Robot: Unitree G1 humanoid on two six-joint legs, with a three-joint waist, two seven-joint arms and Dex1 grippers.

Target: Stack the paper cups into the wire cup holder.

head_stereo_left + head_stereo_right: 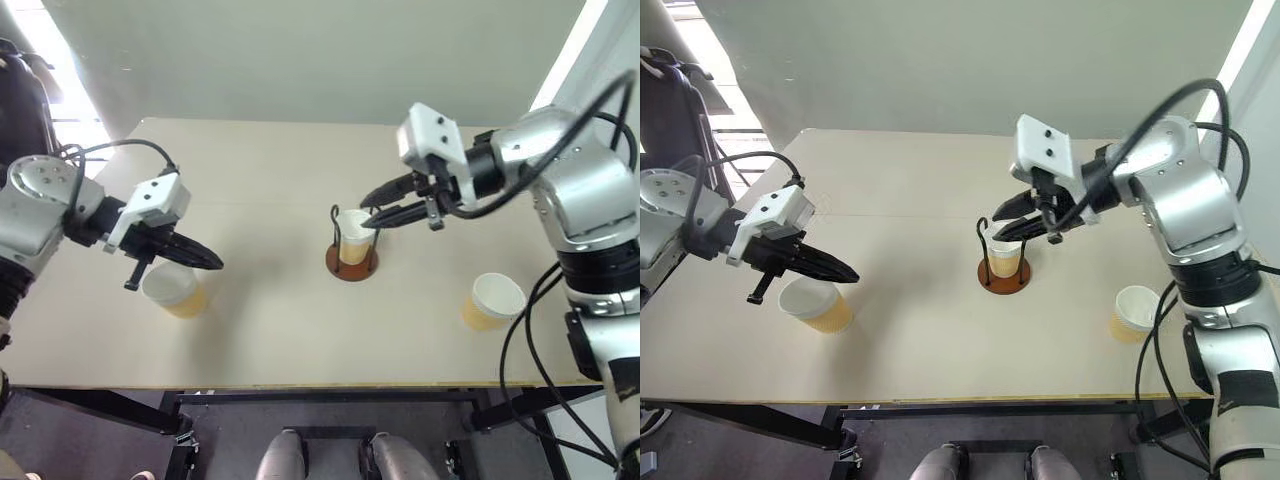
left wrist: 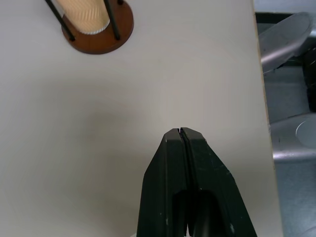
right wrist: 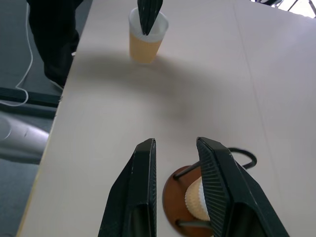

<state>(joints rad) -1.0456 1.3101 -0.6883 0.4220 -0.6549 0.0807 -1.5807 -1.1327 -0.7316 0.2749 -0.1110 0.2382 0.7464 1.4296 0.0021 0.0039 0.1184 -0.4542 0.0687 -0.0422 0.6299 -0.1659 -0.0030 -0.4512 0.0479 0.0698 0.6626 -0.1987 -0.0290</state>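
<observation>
**One cup in the holder, two cups waiting on the table**

You are looking down over a pale beige table (image 1: 300, 330) with both arms raised above it. Near the middle, the wire cup holder (image 1: 351, 262) is standing upright on its reddish-brown disc base, and one paper cup (image 1: 352, 236) is sitting inside its black wire loops, rim up.

Your right gripper (image 1: 372, 209) is hovering just above and beside that cup's rim, pointing toward your left and tilting downward. Its two black fingers (image 3: 137, 197) are standing apart with a clear gap between them, and nothing is sitting in that gap; the right wrist view is showing the holder and its cup below the fingertips.

Your left gripper (image 1: 212, 262) is hanging over the left part of the table, pointing toward your right and downward. Its fingers are pressed together and are holding nothing. A second paper cup (image 1: 175, 288) is standing upright on the table directly beneath it; whether the tips are touching it cannot be told.

A third paper cup (image 1: 492, 301) is standing upright near the table's right side, well apart from both grippers.
</observation>
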